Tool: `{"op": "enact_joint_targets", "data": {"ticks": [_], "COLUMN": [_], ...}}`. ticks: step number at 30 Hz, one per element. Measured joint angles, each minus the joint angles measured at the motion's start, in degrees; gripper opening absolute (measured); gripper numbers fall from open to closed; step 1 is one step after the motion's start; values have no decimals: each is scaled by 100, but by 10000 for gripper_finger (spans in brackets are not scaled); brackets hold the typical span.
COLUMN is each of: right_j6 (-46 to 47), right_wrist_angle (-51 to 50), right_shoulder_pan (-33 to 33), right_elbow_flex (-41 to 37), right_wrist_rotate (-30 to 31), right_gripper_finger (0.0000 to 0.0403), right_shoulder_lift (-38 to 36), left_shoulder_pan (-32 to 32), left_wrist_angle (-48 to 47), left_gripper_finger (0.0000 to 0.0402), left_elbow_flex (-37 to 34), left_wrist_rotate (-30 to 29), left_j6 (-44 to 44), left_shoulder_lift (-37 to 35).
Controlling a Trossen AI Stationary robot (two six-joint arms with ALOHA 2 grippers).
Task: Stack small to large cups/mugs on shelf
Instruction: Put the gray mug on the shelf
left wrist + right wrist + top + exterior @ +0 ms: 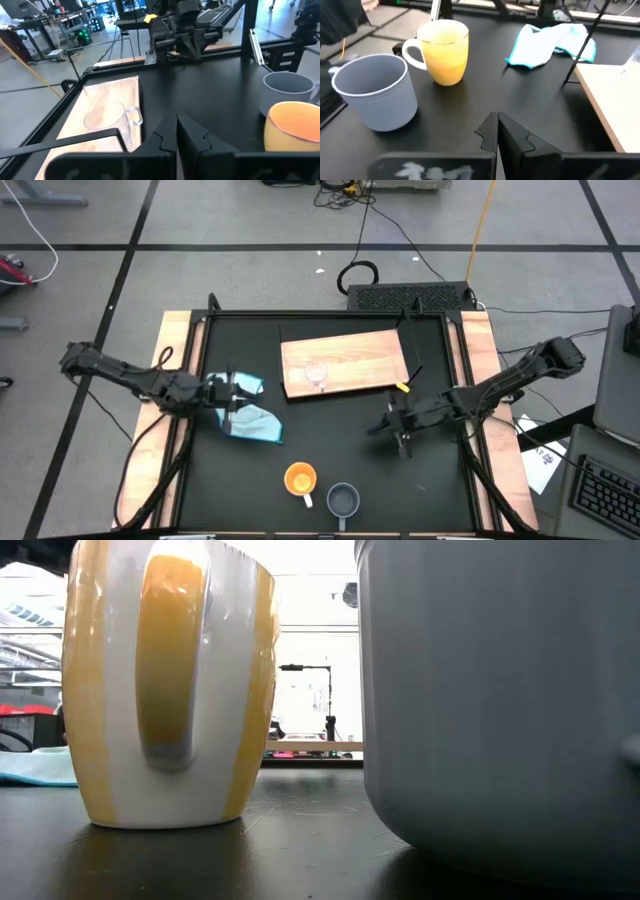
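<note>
The light-wood shelf board [345, 363] lies flat at the table's far middle, and the tiny clear glass cup [317, 375] stands on it [112, 117]. The orange mug with white handle [300, 478] and the grey-blue mug [343, 500] stand side by side on the table near its near edge [445, 50] [375, 90]. My left gripper [243, 393] is shut [176, 120] at the left, over the light blue cloth's edge. My right gripper [372, 429] is shut [497, 120] at the right, past the board's near right corner, pointing toward the mugs.
A crumpled light blue cloth [252, 418] lies on the table just beside my left gripper [550, 45]. Pale wooden side rails [175, 370] run along the black table's left and right. Bare black table lies between the board and the mugs.
</note>
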Motion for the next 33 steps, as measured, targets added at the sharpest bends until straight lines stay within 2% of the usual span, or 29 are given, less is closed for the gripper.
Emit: {"op": "enact_joint_targets", "data": {"ticks": [6,14,17,24,29,33], "right_j6": [-19,97,25,-92,-224,-340], "right_wrist_angle": [407,457,451,449,449,542], "right_shoulder_pan": [4,1,4,15,15,15], "right_elbow_flex": [-389,-635,-649,-649,-649,-752], "right_wrist_rotate": [-2,169,168,167,168,165], "right_gripper_finger": [0,0,0,0,0,0], "right_shoulder_lift": [-275,-413,-413,-413,-426,-570], "left_shoulder_pan": [-406,-545,-543,-548,-547,-553], "left_wrist_angle": [142,461,853,1916,1892,1418], "left_gripper_finger": [5,2,3,2,4,2], "left_elbow_flex": [0,-2,-2,11,450,1064], "left_wrist_rotate": [-486,-512,-482,381,514,1001], "left_j6": [-71,-233,-361,-860,-1122,-1122], "left_shoulder_lift": [11,463,741,1568,2213,2777]}}
